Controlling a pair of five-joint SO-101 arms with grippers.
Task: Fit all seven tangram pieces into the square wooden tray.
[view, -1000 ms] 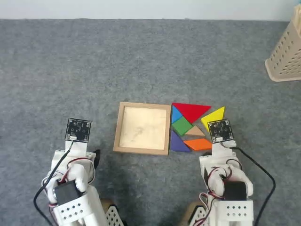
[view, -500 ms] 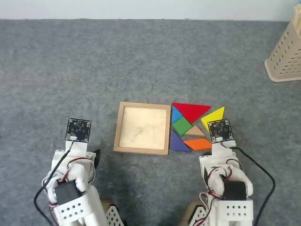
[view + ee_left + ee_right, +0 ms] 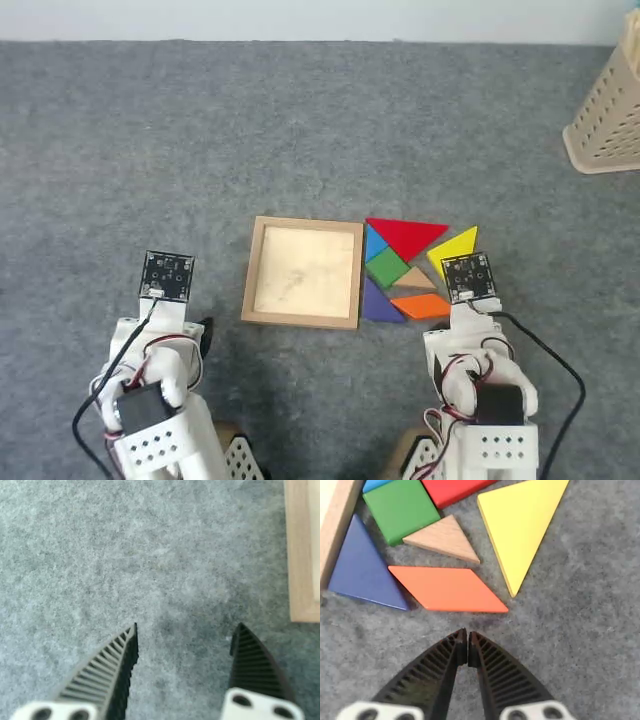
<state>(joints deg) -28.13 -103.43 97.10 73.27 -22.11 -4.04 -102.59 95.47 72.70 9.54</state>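
**A:** How far along is it?

**B:** Not begun, by my reading. On the grey bench (image 3: 300,120) the square wooden tray (image 3: 250,272) lies flat with nothing inside. All seven pieces sit in a cluster beside its rim on the right arm's side.

**A:** Which way do they point, biggest first?

**B:** The red triangle (image 3: 405,236) is at the far end. Its long edge runs side to side and its apex points back toward the arms. The yellow triangle (image 3: 455,248) is outermost, a little apart from the rest. Its long edge faces away from the tray and one sharp tip points at the right arm. The dark blue triangle (image 3: 377,300) lies against the tray's rim. The green square (image 3: 386,267) sits at an angle to the tray. The orange parallelogram (image 3: 420,305) lies nearest the right arm, with its long axis across the bench, roughly parallel to the tray's near rim. The wood-coloured triangle (image 3: 415,279) lies between green and orange, and the light blue triangle (image 3: 375,243) is wedged between red and the tray.

**A:** And the claws?

**B:** The right claw (image 3: 467,632) is clenched on nothing, just short of the orange parallelogram. The left claw (image 3: 187,627) is spread wide over bare bench, near the tray's other rim.

**A:** What does the next move call for?

**B:** I'd say the right claw must spread, come down over a piece and pinch across its narrow width. These are thin, flat pieces, so it may slip.
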